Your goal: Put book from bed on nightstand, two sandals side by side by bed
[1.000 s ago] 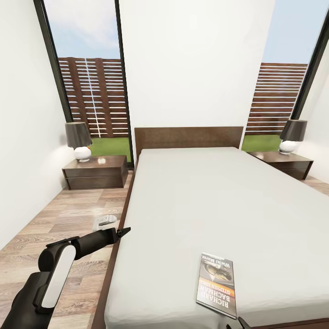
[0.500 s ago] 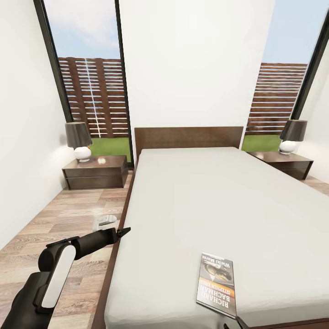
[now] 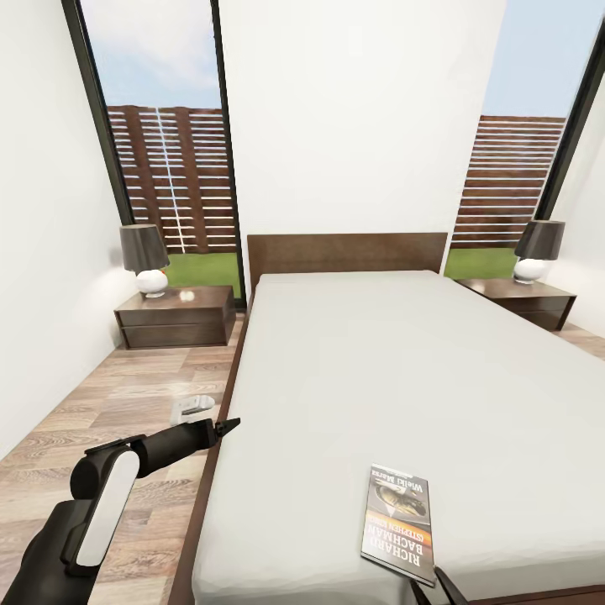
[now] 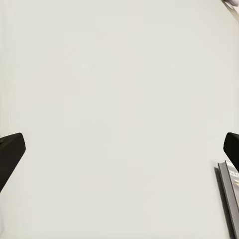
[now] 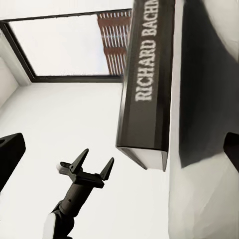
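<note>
The book (image 3: 400, 523) lies flat on the bed (image 3: 378, 370), near the foot edge and toward the robot's right. Its long axis runs roughly from foot to headboard (image 3: 346, 251), slightly skewed, with its near corner close to the mattress edge. The right fingers (image 3: 437, 593) rise at the bottom of the head view just beside that corner, so the right arm is much the nearer one. From the right wrist view the book's dark spine (image 5: 145, 79) stands straight ahead between the two dark fingertips, which sit wide apart and grip nothing. The likely next move is a short reach forward onto the near end of the book.

The left fingers (image 3: 227, 427) hover at the bed's left edge, well apart from the book. In the left wrist view they are spread wide and empty over plain mattress, with the book's edge (image 4: 230, 194) at one side.

The book is a thick volume with a glossy grey-and-dark cover and an orange band; standing up from the soft white mattress, its thick spine offers a clear edge to grip. The bed frame is dark brown wood. A low dark wooden nightstand (image 3: 175, 316) with a lamp (image 3: 144, 256) stands on each side of the headboard, the other (image 3: 523, 301) on the right. A pale sandal (image 3: 193, 407) lies on the wood-plank floor (image 3: 101, 420) by the bed's left side.
</note>
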